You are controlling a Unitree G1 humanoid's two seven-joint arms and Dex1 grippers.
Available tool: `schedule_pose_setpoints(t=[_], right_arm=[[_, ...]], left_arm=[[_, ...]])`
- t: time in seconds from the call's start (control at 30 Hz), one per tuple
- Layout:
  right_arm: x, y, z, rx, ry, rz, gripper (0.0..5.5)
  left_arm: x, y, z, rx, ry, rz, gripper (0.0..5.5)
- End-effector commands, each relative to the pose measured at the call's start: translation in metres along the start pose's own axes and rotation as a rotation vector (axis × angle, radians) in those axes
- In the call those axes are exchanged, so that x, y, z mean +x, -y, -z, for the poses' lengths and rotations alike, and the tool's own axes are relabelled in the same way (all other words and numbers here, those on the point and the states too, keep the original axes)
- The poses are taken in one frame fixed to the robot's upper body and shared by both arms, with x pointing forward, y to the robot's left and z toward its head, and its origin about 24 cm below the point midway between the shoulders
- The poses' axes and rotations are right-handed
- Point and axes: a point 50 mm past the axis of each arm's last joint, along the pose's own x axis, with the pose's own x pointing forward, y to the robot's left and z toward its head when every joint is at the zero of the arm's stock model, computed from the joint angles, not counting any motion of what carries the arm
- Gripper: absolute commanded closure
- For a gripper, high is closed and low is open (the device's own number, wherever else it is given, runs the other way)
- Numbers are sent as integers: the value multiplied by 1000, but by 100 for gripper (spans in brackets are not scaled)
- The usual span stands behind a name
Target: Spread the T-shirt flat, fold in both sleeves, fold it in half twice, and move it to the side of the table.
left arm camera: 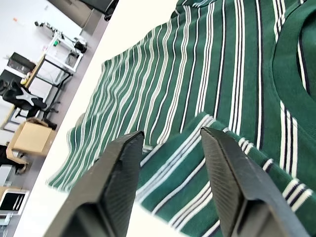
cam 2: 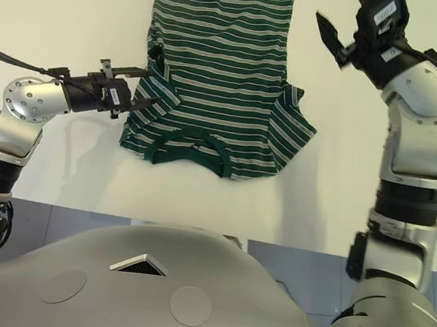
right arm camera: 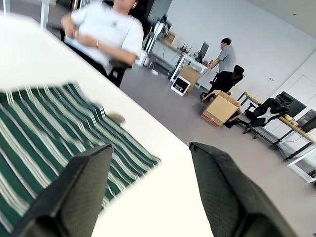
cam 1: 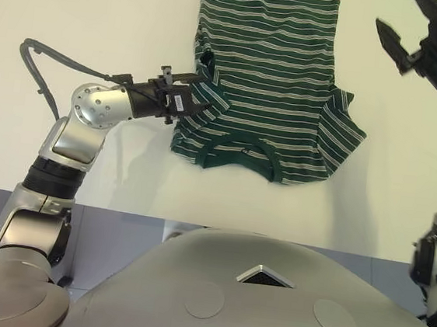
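- The white bench [cam 1: 78, 8] carries the work.
- The green striped T-shirt [cam 1: 274, 83] lies around the middle of the bench. Its body is fairly flat, with the collar [cam 1: 239, 152] toward the robot and the hem at the far side.
- It looks like light, soft knit cloth. I expect it to sag, wrinkle and drag on the bench, so a pinch at a seam or a sleeve hem should hold better than a grab in the middle.
- The right sleeve [cam 1: 346, 122] sticks out sideways and is not yet folded in. Its outer cuff seems the natural place to take it.
- The left sleeve [left arm camera: 197, 168] looks turned in over the body.
- The right gripper [right arm camera: 150, 148] hangs above the bench near the shirt's far right corner, with its jaws spread wide and holding nothing.
- The left gripper [left arm camera: 172, 133] sits low at the shirt's left edge. Its jaws are parted over the sleeve cloth and are not clamped on it.
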Motion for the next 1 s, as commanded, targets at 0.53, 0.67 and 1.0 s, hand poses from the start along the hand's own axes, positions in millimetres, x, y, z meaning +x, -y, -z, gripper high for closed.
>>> schedule_pose_setpoints(t=[0.53,0.67,1.0], right_arm=[[-87,-22,69,-302,-502,-736,260],[-72,-34,65,-278,-411,-659,260],[-57,-54,78,-241,-370,-595,260]], left_arm=[[-19,-3,3,-23,-107,-210,279],[-17,-3,3,-20,-101,-207,279],[-14,-1,7,-11,-107,-183,279]])
